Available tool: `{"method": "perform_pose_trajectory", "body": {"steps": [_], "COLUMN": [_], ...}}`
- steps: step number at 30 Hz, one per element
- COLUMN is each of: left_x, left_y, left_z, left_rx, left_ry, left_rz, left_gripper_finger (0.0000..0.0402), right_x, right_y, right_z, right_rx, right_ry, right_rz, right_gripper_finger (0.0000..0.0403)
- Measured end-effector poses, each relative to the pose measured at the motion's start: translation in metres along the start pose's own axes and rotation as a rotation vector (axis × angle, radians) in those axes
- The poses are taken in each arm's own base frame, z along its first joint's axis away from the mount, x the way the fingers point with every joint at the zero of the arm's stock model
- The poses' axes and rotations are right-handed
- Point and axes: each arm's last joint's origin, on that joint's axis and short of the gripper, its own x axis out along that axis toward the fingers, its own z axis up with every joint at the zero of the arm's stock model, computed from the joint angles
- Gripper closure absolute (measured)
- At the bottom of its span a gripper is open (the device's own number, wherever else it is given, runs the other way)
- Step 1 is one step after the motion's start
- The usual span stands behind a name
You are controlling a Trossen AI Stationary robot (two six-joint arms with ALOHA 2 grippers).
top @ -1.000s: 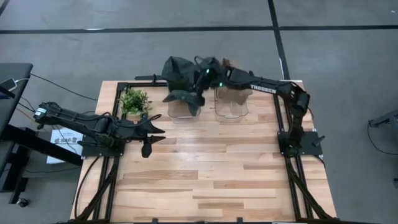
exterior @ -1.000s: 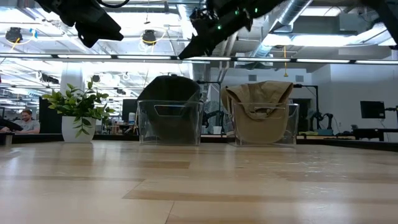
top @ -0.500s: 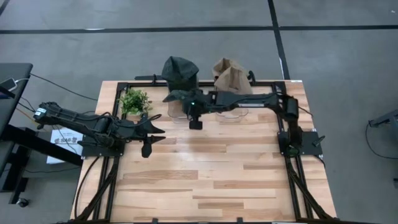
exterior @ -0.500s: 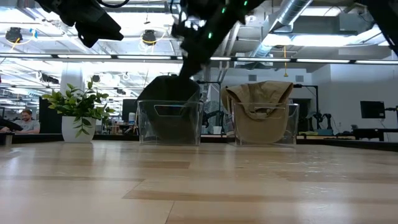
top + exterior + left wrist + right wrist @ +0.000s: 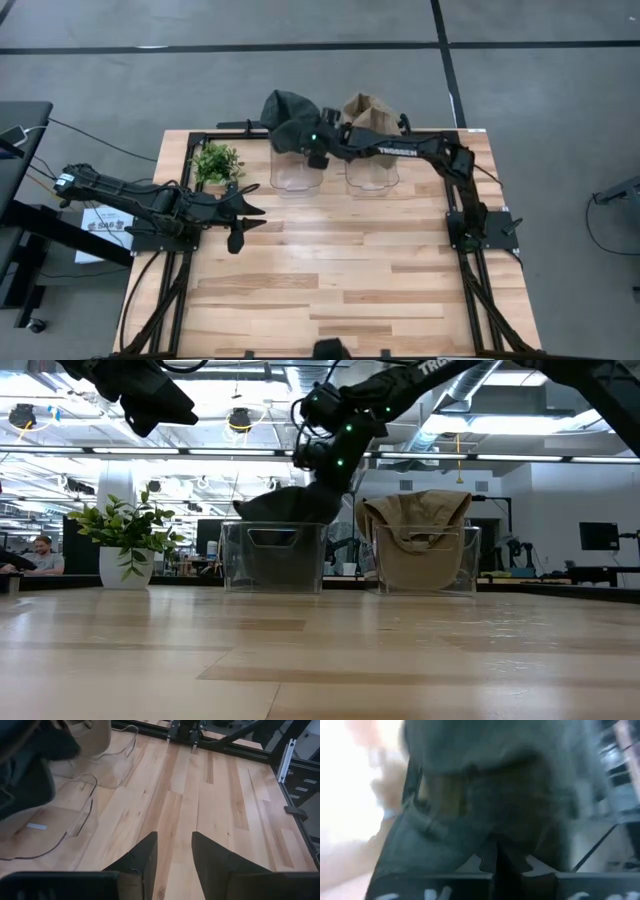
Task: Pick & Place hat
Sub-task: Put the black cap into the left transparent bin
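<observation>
- From above, the right arm reaches across the far edge of the wooden table (image 5: 350, 270), and its right gripper (image 5: 312, 146) is over the left clear bin (image 5: 297, 172). The dark green hat (image 5: 288, 112) bunches at that gripper, draped over the bin's far rim and hanging past the table's back edge. Just beside it, the right clear bin (image 5: 372, 172) carries a tan hat (image 5: 366, 108) at its far side. A small potted plant (image 5: 216, 162) stands near the left bin.
- Also from above, the left arm lies low along the table's left side, well apart from the bins, with the left gripper (image 5: 243, 222) partly open.
- At table height, the right gripper (image 5: 325, 460) comes down from above onto the dark green hat (image 5: 282, 506), which sits on top of the left clear bin (image 5: 274, 557). The tan hat (image 5: 414, 530) fills the right clear bin (image 5: 422, 560); the potted plant (image 5: 124, 538) is off to the left. A person (image 5: 42, 556) sits far back in the room.
- The left wrist camera shows its own two fingers (image 5: 144, 860) parted over bare wood, with both bins and a dark hat edge (image 5: 27, 770) farther off.
- The right wrist camera is filled with dark green cloth (image 5: 485, 795), blurred; the fingers look closed and pressed against it, with no fabric between them.
</observation>
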Motion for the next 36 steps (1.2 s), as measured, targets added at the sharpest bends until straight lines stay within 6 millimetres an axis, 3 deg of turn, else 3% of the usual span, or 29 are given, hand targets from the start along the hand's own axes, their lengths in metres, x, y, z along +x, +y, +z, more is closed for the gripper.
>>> {"method": "perform_pose_trajectory", "body": {"steps": [6,16,21,30,36], "left_x": [0.0,0.0,0.0,0.0,0.0], "left_y": [0.0,0.0,0.0,0.0,0.0], "left_z": [0.0,0.001,0.001,0.001,0.001], "left_rx": [-0.002,0.003,0.005,0.005,0.005], "left_ry": [-0.004,-0.008,-0.008,-0.008,-0.008], "left_rz": [-0.001,0.002,0.002,0.002,0.002], "left_gripper_finger": [0.0284,0.0284,0.0284,0.0284,0.0284], "right_x": [0.017,0.033,0.034,0.039,0.036], "right_y": [-0.036,-0.084,-0.089,-0.082,-0.083], "right_z": [0.001,-0.009,-0.011,-0.023,-0.017], "right_rx": [0.009,0.218,0.244,0.241,0.247], "right_ry": [-0.178,-0.424,-0.501,-0.352,-0.403], "right_rz": [-0.035,0.051,0.133,0.184,0.159], "right_gripper_finger": [0.0403,0.0403,0.0403,0.0403,0.0403]}}
